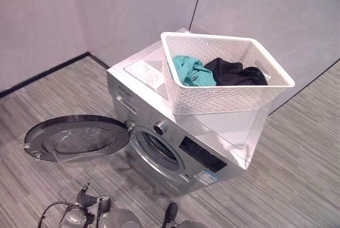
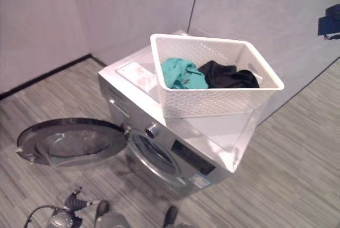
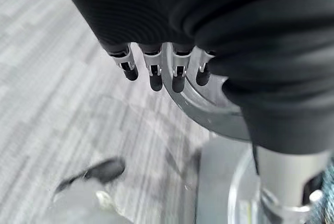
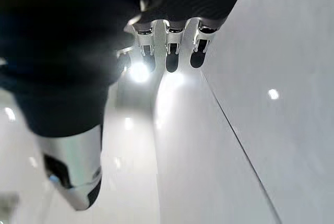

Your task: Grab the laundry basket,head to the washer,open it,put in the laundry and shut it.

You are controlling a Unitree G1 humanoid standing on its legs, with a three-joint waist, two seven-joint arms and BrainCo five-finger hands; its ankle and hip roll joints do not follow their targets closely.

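Note:
The white lattice laundry basket (image 1: 223, 100) stands on top of the silver front-loading washer (image 1: 127, 87), toward its right end. Inside lie a teal garment (image 1: 191, 71) and a black garment (image 1: 234, 73). The washer's round door (image 1: 79, 137) is swung wide open to the left, and the drum opening (image 1: 159, 151) is dark. My left hand (image 3: 151, 72) hangs over the grey floor next to a silver ring, fingers relaxed and holding nothing. My right hand (image 4: 169, 51) is up beside the pale wall, fingers relaxed and empty.
Pale walls (image 1: 133, 10) close in behind the washer, with a dark skirting line (image 1: 48, 71) at the left. Striped grey floor (image 1: 297, 175) spreads in front and to the right. The open door takes up floor room at the left.

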